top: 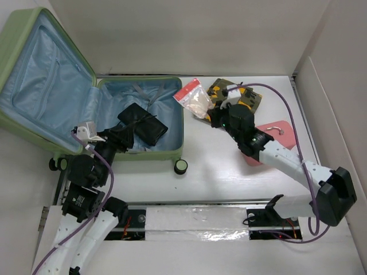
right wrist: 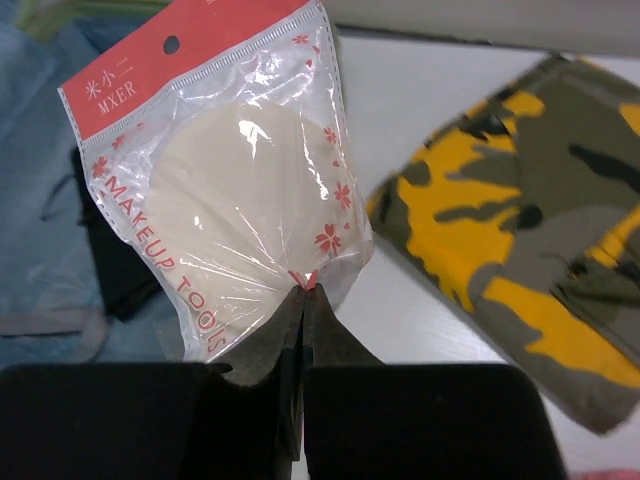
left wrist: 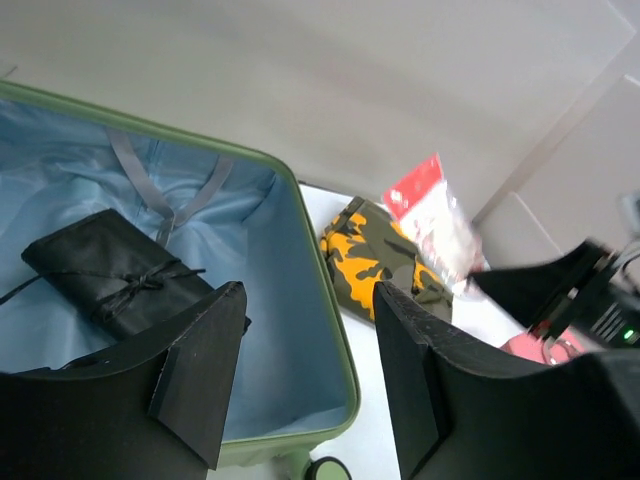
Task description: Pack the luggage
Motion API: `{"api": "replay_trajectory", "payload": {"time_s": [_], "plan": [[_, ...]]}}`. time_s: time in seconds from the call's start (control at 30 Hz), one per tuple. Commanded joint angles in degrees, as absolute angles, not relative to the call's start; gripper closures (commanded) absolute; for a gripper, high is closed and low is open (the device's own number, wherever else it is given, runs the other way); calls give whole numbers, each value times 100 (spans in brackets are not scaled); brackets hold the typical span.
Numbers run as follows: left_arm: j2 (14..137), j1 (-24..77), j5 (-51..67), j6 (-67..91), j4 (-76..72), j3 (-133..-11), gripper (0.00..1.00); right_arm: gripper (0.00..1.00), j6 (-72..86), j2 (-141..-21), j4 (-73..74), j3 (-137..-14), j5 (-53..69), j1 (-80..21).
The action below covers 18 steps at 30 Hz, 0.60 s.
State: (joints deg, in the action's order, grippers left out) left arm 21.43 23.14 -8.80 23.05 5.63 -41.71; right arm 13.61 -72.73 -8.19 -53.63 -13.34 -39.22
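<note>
The luggage [top: 172,152], a pale green suitcase with blue lining, lies open at the left with its lid raised. A black tied pouch [top: 143,123] rests inside it. My right gripper [top: 213,116] is shut on the lower edge of a clear makeup-sponge packet [top: 194,98] with a red header, held just right of the suitcase. In the right wrist view the fingertips [right wrist: 303,292] pinch the packet [right wrist: 225,170]. My left gripper [top: 114,139] hangs open and empty over the suitcase's near left part. In the left wrist view that gripper [left wrist: 305,300] frames the rim [left wrist: 340,340] and the black pouch [left wrist: 110,275].
A camouflage orange-and-green pouch [top: 236,94] lies on the table behind the right gripper, also in both wrist views [left wrist: 375,260] [right wrist: 520,230]. A small pink handled box [top: 276,134] sits under the right forearm. White walls close in the back and right.
</note>
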Motion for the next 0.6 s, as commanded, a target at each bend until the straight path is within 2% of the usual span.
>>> {"api": "replay_trajectory", "payload": {"time_s": [0.0, 0.1, 0.13, 0.17, 0.2, 0.23, 0.3, 0.33, 0.37, 0.4, 0.47, 0.5, 0.57], "plan": [[2390, 2294, -861, 2355, 448, -4227, 50, 100, 1186, -7838, -853, -6360, -977, -4358], [2443, 2294, -1080, 2565, 448, -4236, 53, 100, 1335, -8830, -957, -7415, -563, -4779], [2452, 2294, -1116, 2619, 440, -4245, 54, 95, 1362, -9111, -862, -7705, -380, -4851], [2478, 2294, -1108, 2663, 457, -4271, 55, 85, 1362, -9558, -687, -8004, -343, -4904], [2513, 2294, -1064, 2724, 483, -4298, 55, 60, 1371, -9693, -425, -8424, -360, -4904], [2531, 2294, -985, 2733, 483, -4315, 56, 46, 1362, -9747, -396, -8481, -386, -4904], [2575, 2294, -714, 2681, 370, -4350, 59, 25, 1301, -9424, -613, -8054, -526, -4904], [2619, 2294, -608, 2672, 326, -4368, 60, 23, 1275, -9239, -694, -7833, -693, -4765], [2663, 2294, -519, 2672, 282, -4420, 63, 23, 1283, -9046, -738, -7640, -720, -4668], [2855, 2294, -214, 2689, 151, -4447, 70, 25, 1292, -8626, -756, -7446, -721, -4563], [3162, 2294, 182, 2742, 53, -4622, 79, 38, 1257, -8150, -826, -6770, -878, -4273], [3564, 2294, 559, 2847, -26, -4693, 90, 61, 1239, -7652, -826, -6541, -992, -4184], [4006, 2390, 1009, 3049, -411, -4746, 100, 84, 1248, -7166, -852, -5882, -1212, -3878]]}}
